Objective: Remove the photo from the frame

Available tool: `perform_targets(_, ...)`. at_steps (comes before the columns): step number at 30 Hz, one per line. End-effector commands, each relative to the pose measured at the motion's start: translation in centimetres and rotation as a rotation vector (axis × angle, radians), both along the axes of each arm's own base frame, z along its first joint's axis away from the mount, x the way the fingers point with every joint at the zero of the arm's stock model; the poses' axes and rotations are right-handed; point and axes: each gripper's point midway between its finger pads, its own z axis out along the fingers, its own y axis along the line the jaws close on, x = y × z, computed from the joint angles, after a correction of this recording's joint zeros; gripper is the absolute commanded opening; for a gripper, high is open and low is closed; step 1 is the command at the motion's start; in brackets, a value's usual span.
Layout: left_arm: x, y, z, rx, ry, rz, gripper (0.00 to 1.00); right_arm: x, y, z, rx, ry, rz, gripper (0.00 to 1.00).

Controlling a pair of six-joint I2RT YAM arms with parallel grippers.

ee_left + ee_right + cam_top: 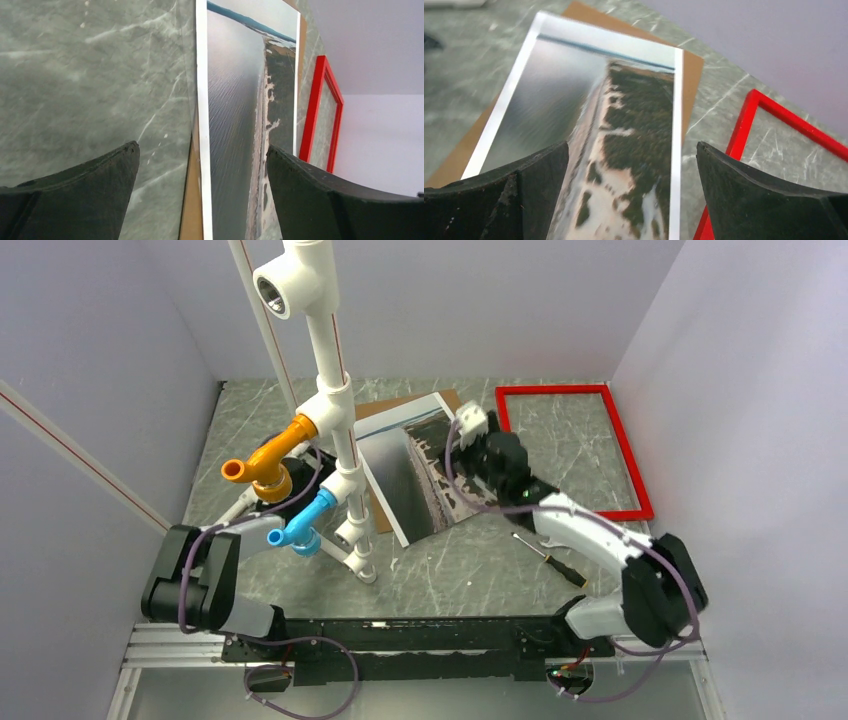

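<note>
The photo (410, 475), a grey-and-dark shoreline print with a pale border, lies face up outside the frame, partly on a brown backing board (443, 400). The empty red frame (630, 450) lies flat to its right. My right gripper (632, 147) hangs open well above the photo's (624, 130) right border, with the frame (744, 125) beside its right finger and nothing between the fingers. From the left, my left gripper (202, 150) stands open over the photo's (235, 125) left border and the board's edge (192, 200), holding nothing. In the top view pipe fittings mostly hide it.
A white pipe stand (335, 410) with an orange elbow (265, 455) and a blue elbow (300, 520) rises left of the photo. A screwdriver (548, 558) lies on the marble table (460, 560) near the right arm. Walls close in on three sides.
</note>
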Motion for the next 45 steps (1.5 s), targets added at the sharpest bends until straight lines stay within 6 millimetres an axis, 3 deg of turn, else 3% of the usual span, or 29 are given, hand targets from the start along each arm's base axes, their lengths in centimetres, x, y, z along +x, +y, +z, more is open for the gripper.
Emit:
perform_targets(1,2.7,-0.8,1.8,0.061,-0.026,0.025,0.99,4.5,-0.6,-1.3,0.161,0.295,-0.074,1.00)
perform_targets(5,3.5,-1.0,0.8,0.112,0.025,0.061,0.99,10.1,-2.7,-3.6,0.233,0.493,-0.143,1.00)
perform_targets(9,3.9,-1.5,-0.5,0.098,0.073,0.055,1.00,13.8,-4.0,-5.7,0.297,0.607,-0.151,1.00)
perform_targets(17,5.4,-2.2,-2.4,0.111,0.132,0.039,0.99,16.6,-6.2,-9.4,0.359,0.740,-0.155,1.00)
perform_targets(25,7.6,-3.5,-3.3,0.084,0.134,0.008,1.00,16.8,-8.3,-13.6,0.301,0.778,-0.273,1.00)
perform_targets(31,9.1,-4.1,-4.0,0.102,0.140,-0.013,0.99,14.2,-8.4,-16.0,0.308,0.883,-0.304,1.00)
perform_targets(38,11.0,-4.2,-2.9,0.151,0.097,-0.031,0.99,9.3,-8.4,-17.4,0.348,0.930,-0.332,1.00)
perform_targets(42,12.0,-4.5,-2.6,0.165,0.079,-0.051,0.99,8.5,-8.9,-17.1,0.372,0.915,-0.367,1.00)
perform_targets(45,12.5,-4.7,-2.5,0.167,0.070,-0.057,0.99,8.0,-7.9,-16.4,0.422,0.924,-0.331,1.00)
